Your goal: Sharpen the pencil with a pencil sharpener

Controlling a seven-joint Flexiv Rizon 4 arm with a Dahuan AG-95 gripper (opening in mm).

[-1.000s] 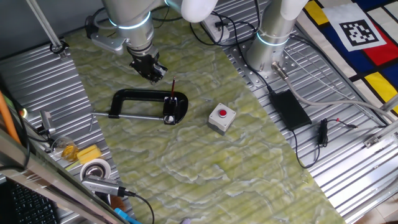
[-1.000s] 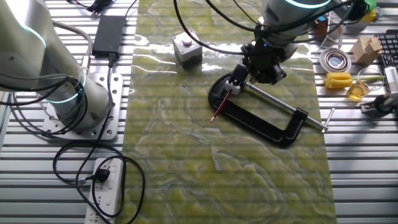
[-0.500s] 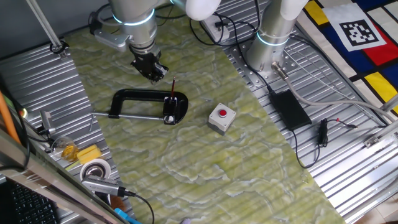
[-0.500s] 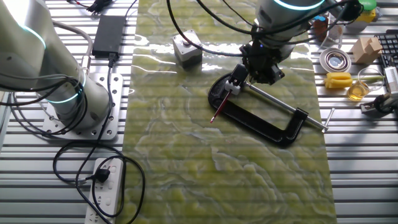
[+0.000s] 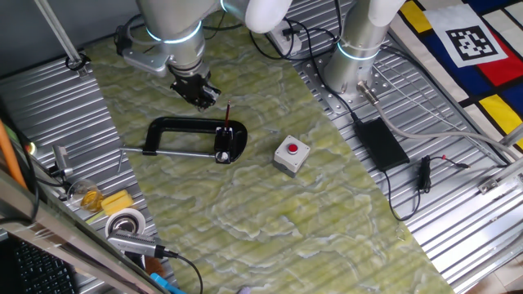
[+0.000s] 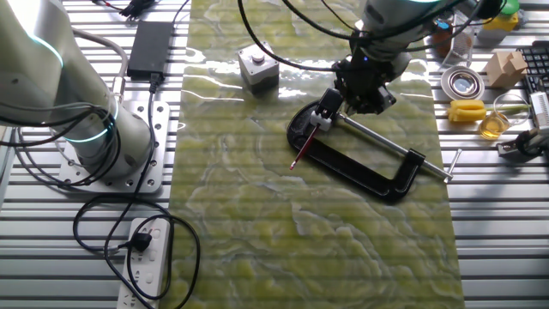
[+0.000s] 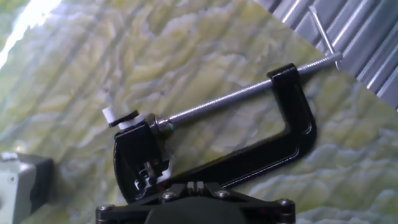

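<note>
The pencil (image 5: 228, 113) lies level in the pencil sharpener (image 5: 232, 139), which is pinched in the G-clamp (image 5: 176, 126) mid-tabletop. The hand (image 5: 198, 94) hovers at the pencil's ten o'clock, empty; its fingers are shut. Gripping and turning the pencil appears undone.

Black clamp (image 5: 192, 139) on green mat (image 5: 245, 204), pencil (image 5: 227, 115) level at its end, grey button box (image 5: 291, 155) nearby
</note>
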